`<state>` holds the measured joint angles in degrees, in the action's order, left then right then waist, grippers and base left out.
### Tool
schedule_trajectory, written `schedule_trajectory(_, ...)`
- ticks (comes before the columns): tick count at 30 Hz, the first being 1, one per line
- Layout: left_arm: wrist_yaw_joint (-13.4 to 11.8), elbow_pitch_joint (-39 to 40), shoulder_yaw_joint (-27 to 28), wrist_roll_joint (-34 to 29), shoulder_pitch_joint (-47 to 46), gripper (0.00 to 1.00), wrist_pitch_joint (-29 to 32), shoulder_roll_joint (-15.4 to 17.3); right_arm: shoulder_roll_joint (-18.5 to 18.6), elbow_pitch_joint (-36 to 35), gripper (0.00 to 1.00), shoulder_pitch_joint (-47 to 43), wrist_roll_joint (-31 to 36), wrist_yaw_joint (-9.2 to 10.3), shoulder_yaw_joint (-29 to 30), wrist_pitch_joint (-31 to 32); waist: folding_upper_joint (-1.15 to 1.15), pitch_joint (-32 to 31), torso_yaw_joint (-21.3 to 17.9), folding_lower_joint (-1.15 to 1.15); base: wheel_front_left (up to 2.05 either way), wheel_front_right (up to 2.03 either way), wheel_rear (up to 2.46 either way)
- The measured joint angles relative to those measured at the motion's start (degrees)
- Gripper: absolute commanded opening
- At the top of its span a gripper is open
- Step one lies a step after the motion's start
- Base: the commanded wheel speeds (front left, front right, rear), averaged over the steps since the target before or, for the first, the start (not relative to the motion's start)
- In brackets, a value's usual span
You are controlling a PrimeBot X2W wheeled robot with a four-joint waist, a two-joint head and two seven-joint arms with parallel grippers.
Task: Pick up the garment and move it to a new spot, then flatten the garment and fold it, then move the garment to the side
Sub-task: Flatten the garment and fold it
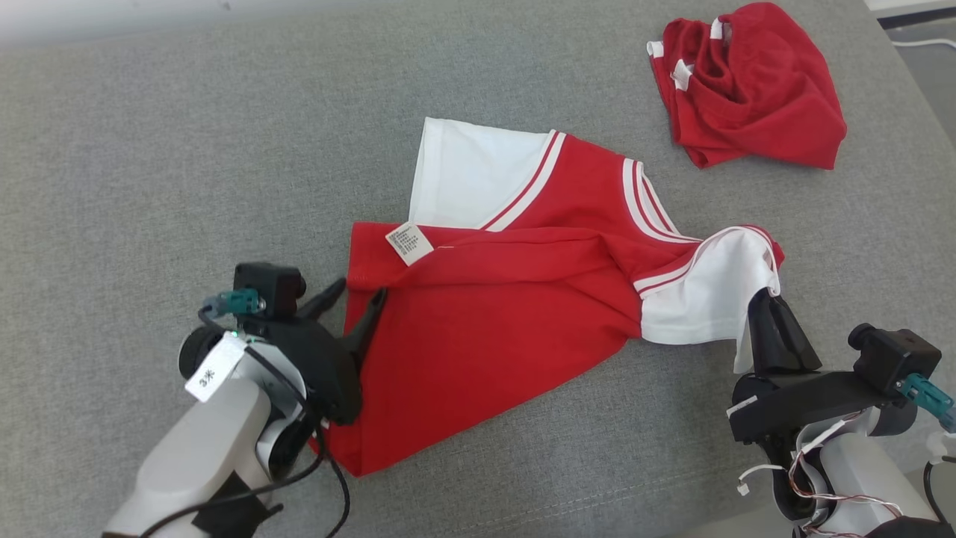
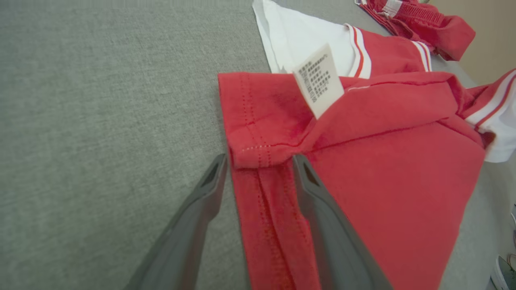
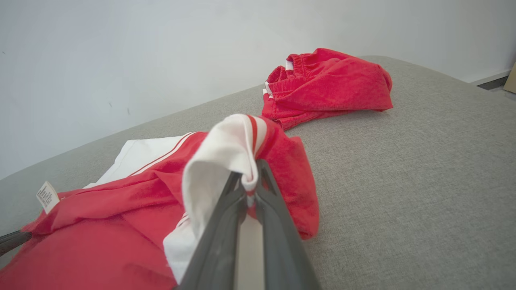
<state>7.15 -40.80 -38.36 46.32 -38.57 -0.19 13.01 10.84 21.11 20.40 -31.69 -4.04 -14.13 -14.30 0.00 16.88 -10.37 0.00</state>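
Tension is what this step seems to call for. The T-shirt lies on the grey upholstered surface, only half spread, with a thick fold running rightward from its care label. I judge the flattening to be in hand and the folding not yet begun.

To do it well, the left claw should close on the doubled hem corner just below and left of the care label, taking both layers and none of the upholstery. Both arms should then draw apart evenly and low over the surface, so that the fold to the right of the label opens out. Lifting too high would likely let the red body sag and bunch.

The left claw is spread wide and grips nothing. Its fingers straddle the hem corner below and left of the label; in the left wrist view one finger is over bare upholstery and the other over red cloth. The right claw, far to the right of the label, is pinched tight on the edge of the white sleeve and holds it raised off the surface. Red shorts sit crumpled well up and to the right of the label, apart from the T-shirt.
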Motion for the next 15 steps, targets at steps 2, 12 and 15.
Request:
schedule_trajectory(2, 0.0, -0.18, -0.42, 0.01, -1.06, 0.88, -0.42, 0.03, -0.14, 0.0, 0.0, 0.0, 0.24, 0.0, 0.13, 0.0, 0.0, 0.12, -0.09, 0.0, 0.0, 0.0, 0.0)
schedule_trajectory(12, 0.0, -1.14, -2.44, 1.01, -2.25, 0.46, -1.01, 0.05, -0.59, 0.15, 0.0, 0.13, 1.0, -0.37, 0.33, 0.0, 0.0, 0.51, -0.28, 0.0, 0.0, 0.0, 0.0)
schedule_trajectory(15, 0.0, -1.53, -3.19, 1.25, -2.29, 0.18, -1.01, 0.05, -0.7, 0.38, 0.0, 0.16, 1.16, -0.51, 0.48, 0.0, 0.0, 0.48, -0.27, 0.0, 0.0, 0.0, 0.0)
